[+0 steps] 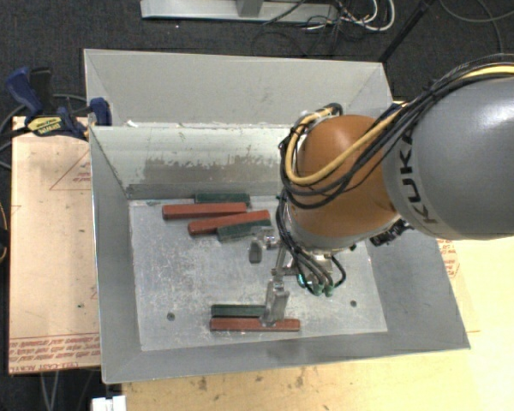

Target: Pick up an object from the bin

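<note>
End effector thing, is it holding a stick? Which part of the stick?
It cannot be told. The end effector is low over the right part of the red bar at the front of the bin, but no grip on it shows.

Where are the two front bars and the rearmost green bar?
Red-brown flat bar at the front (236, 324): camera view, its left half.
Dark green flat bar beside it (238, 312): camera view, its middle.
Dark green flat bar at the back (222, 198): camera view, its middle.
</note>
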{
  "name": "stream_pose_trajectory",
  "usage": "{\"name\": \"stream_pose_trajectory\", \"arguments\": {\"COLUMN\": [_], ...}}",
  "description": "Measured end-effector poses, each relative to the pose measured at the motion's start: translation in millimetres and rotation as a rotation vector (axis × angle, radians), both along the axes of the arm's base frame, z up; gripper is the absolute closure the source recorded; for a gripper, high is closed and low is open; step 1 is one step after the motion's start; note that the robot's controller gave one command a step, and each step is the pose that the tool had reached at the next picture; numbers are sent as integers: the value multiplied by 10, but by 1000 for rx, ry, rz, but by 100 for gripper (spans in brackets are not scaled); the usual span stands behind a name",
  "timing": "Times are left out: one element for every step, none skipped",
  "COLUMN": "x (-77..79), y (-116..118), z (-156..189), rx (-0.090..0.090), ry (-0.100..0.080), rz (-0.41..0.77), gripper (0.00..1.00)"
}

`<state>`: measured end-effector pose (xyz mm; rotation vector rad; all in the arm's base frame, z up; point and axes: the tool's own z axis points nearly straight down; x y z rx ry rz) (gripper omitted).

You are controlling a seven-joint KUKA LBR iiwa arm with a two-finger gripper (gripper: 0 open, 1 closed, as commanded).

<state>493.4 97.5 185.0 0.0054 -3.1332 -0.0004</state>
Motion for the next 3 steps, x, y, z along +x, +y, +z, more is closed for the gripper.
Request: {"name": "stream_pose_trajectory", "arguments": {"x": [-49, -59, 66], "y": [-22, -24, 63], "z": [-1073, -1060, 401], "rx": [1, 2, 2], "ry": [-11, -8, -20], "rz": [137, 136, 216], "gripper": [0, 100, 100]}}
